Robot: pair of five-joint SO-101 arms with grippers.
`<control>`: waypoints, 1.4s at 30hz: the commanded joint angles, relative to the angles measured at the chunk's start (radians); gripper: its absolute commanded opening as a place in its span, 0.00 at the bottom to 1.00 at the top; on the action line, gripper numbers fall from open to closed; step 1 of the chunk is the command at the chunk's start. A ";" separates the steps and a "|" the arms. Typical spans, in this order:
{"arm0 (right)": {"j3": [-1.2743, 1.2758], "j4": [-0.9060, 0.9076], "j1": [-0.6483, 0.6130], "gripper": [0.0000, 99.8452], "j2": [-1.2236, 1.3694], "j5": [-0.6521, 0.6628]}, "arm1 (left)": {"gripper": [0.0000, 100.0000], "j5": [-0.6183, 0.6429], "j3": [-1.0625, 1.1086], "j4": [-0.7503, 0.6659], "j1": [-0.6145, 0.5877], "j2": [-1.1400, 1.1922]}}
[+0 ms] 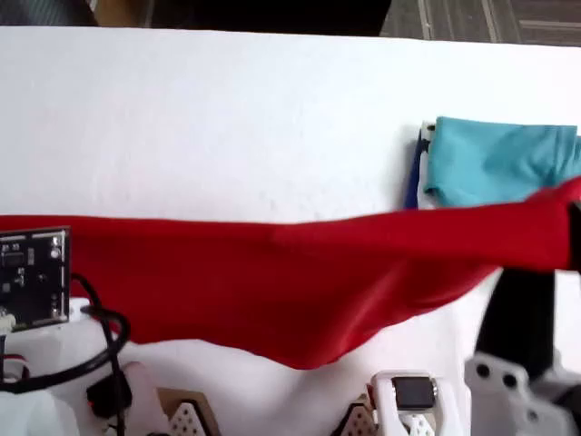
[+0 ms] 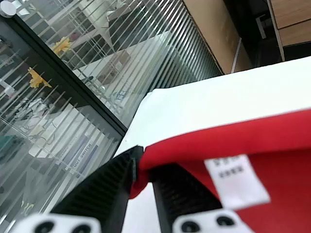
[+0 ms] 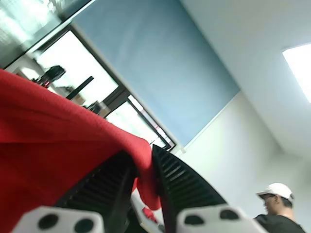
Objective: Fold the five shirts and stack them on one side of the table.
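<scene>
Red shirt (image 1: 300,272) strung wide above table (image 1: 227,118) near edge, middle sagging. Left gripper (image 2: 141,170) clamped on one end, right gripper (image 3: 145,167) pinching other. Teal shirt (image 1: 499,159) folded at right edge.

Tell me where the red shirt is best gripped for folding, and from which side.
At the two ends of its upper edge, each from the outer side. The red shirt is taut along the top and sags mid-span, so end grips spread it flat. The left end effector pinches one end beside the white label; the right end effector pinches the other.
</scene>
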 commanded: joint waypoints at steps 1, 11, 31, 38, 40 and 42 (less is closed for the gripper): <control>-0.029 0.002 0.015 0.02 0.004 0.008 | 0.03 0.003 -0.002 0.009 -0.017 -0.002; 0.020 0.039 0.053 0.02 0.005 0.060 | 0.03 0.003 -0.002 0.009 -0.017 -0.002; 0.733 -0.590 0.001 0.02 0.490 0.061 | 0.03 0.003 0.335 -0.551 0.207 0.666; 0.736 -0.618 -0.059 0.02 0.854 0.009 | 0.03 -0.018 0.311 -0.680 0.258 0.964; 0.727 -0.613 -0.101 0.02 0.940 -0.157 | 0.03 -0.026 0.288 -0.680 0.255 1.011; 0.674 -0.605 -0.150 0.02 1.040 -0.377 | 0.03 -0.025 0.259 -0.680 0.241 1.053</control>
